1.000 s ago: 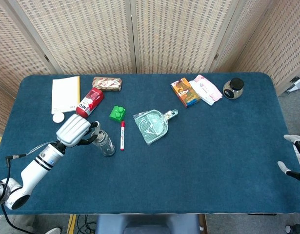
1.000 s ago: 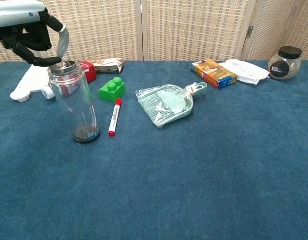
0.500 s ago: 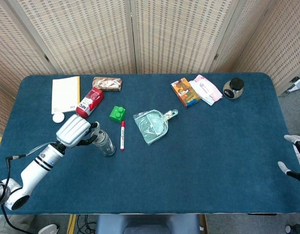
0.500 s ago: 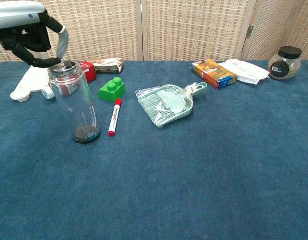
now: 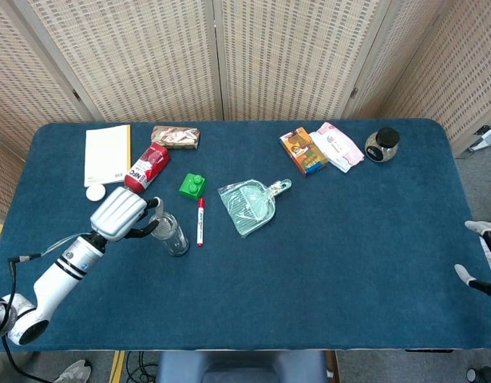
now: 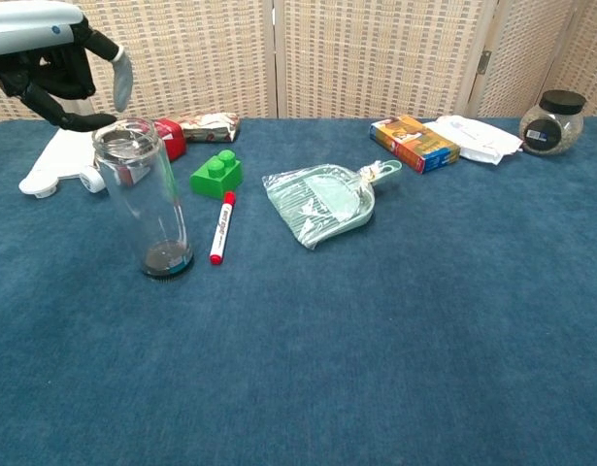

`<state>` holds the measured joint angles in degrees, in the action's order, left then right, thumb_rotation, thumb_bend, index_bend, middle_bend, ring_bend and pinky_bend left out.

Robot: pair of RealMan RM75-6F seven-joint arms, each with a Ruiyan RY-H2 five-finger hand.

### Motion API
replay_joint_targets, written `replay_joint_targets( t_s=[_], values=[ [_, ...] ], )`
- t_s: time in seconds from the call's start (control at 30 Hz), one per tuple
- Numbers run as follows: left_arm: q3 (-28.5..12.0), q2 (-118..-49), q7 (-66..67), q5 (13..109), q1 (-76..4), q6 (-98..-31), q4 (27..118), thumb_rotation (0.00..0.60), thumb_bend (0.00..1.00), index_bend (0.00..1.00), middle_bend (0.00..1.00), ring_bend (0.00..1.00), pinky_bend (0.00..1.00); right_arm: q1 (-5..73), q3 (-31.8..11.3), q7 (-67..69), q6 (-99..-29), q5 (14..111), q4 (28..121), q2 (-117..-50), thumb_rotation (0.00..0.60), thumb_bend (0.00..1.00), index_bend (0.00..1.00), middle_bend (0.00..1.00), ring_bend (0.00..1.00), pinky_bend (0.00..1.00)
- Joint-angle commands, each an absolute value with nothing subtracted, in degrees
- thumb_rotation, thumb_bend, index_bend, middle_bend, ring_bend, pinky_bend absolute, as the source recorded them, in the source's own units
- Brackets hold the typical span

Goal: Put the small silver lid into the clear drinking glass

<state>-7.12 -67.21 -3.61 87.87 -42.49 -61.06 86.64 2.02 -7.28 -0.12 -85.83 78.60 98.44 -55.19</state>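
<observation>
The left robot hand (image 6: 60, 83) hovers just left of and above the rim of the clear drinking glass (image 6: 143, 199), which stands upright on the blue bench (image 5: 349, 255) at the near left. Its dark fingers (image 6: 80, 120) curl inward and the thumb hangs down; whether the small silver lid is between them or already in the glass I cannot tell, since neither view shows it plainly. The left arm (image 5: 65, 271) reaches in from the near left corner. The right robot hand (image 5: 483, 259) shows only partly at the right edge, so how its fingers stand is unclear. On the bench lie one red marker (image 5: 200, 221), one green block (image 5: 192, 185), one dustpan (image 5: 249, 206), one notebook (image 5: 106, 153) and one dark-lidded jar (image 5: 382, 145).
</observation>
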Motion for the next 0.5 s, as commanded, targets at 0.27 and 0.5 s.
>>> replay_joint_targets(
  t_s=[0.27,0.5],
  values=[
    [-7.57,-67.09,-3.12,87.07,-42.02,-61.84,87.07,0.600,0.33,0.42,1.00,0.99,1.00,1.92,-7.30,-0.12,-85.99,78.61,98.49,-55.20,0.600,0.16,0.26,0.26,0.22,0.33],
    [-8.80,-66.10,-4.08,84.72,-41.32,-62.35,88.39,0.600,0.34,0.41,1.00,0.98,1.00,1.91,-7.31,-0.08,-85.89,78.51,98.46,-55.21,0.600,0.16,0.26,0.26,0.22,0.33]
  ],
)
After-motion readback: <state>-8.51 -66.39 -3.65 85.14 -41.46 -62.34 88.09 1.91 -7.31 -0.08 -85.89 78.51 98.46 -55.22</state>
